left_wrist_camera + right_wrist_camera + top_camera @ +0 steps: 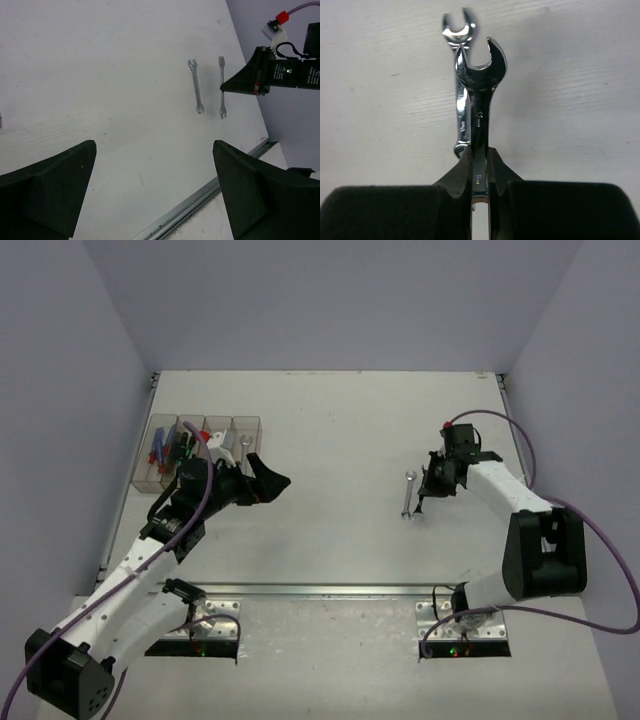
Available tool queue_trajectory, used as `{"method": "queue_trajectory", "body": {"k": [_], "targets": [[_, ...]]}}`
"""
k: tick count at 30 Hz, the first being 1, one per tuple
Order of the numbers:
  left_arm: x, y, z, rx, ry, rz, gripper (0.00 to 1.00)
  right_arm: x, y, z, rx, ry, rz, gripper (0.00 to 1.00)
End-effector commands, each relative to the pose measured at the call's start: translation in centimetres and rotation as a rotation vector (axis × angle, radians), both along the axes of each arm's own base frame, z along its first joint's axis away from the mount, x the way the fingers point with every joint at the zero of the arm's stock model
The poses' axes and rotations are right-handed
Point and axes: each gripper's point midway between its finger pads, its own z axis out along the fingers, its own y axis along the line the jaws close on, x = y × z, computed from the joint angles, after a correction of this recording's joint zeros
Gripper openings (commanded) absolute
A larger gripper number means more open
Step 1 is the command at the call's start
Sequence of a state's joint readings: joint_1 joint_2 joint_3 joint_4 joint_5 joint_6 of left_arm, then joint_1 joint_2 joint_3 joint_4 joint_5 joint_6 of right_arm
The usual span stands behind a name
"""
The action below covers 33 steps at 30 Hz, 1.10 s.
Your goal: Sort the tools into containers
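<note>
My right gripper (479, 161) is shut on the shank of a silver open-end wrench (480, 95), whose open head points away from the fingers. A second silver wrench (459, 80) lies on the table just left of it. The left wrist view shows both wrenches side by side, the free one (196, 93) and the gripped one (222, 100). From above, the free wrench (408, 493) sits beside the right gripper (432, 490). My left gripper (268, 485) stands wide open and empty, right of the clear containers (200, 445), which hold coloured-handled tools.
A metal rail (320, 590) runs across the near table between the arm bases. Purple-grey walls close in the table at the back and both sides. The right arm's purple cable (520, 440) loops over the right part of the table.
</note>
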<state>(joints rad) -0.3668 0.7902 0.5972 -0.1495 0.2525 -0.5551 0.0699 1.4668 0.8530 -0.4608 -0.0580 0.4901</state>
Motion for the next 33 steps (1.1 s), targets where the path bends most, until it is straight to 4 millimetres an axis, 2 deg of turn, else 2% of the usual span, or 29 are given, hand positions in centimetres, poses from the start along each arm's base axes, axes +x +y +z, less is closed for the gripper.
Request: {"method": "queue_trajectory", "body": {"k": [1,2,4,6,9,13,15,21,25,29,30,33], "targets": [[0.8,-5.1,4.6,-0.271,-0.140,-0.123,1.00,-0.1,7.0,4.0,0.112,-0.169,0.218,0.02],[1.0,-5.8,5.4,-0.308,-0.171,-0.131,1.00,-1.0,9.4,4.6,0.138,-0.188,0.286,0.02],[1.3,-7.3,5.5,-0.338,-0.168,-0.143,1.00,-1.7,12.3,6.4,0.181,-0.246,0.367,0.02],[1.5,-8.9,5.6,-0.365,-0.160,-0.155,1.00,-2.8,15.2,8.2,0.230,-0.303,0.445,0.02],[1.9,-10.8,4.5,-0.367,-0.139,-0.162,1.00,-3.9,18.4,10.6,0.302,-0.376,0.539,0.01],[2.4,-12.2,2.9,-0.360,-0.104,-0.150,0.93,-4.9,21.1,12.1,0.308,-0.415,0.629,0.01],[2.7,-12.6,2.4,-0.359,-0.093,-0.146,0.84,-5.2,22.0,12.8,0.323,-0.431,0.654,0.01],[3.3,-13.3,1.9,-0.351,-0.077,-0.136,0.70,-6.0,24.1,14.3,0.359,-0.459,0.708,0.01],[3.4,-13.9,1.6,-0.348,-0.057,-0.150,0.26,-6.3,24.9,15.4,0.376,-0.486,0.725,0.01],[3.3,-14.2,1.4,-0.339,-0.050,-0.164,0.02,-6.1,25.0,16.1,0.381,-0.508,0.715,0.04],[3.7,-14.2,1.7,-0.323,-0.060,-0.159,0.00,-6.0,24.8,16.1,0.370,-0.509,0.702,0.15],[5.4,-13.4,3.0,-0.233,-0.110,-0.121,0.00,-5.4,23.3,15.7,0.305,-0.508,0.639,0.70]]}}
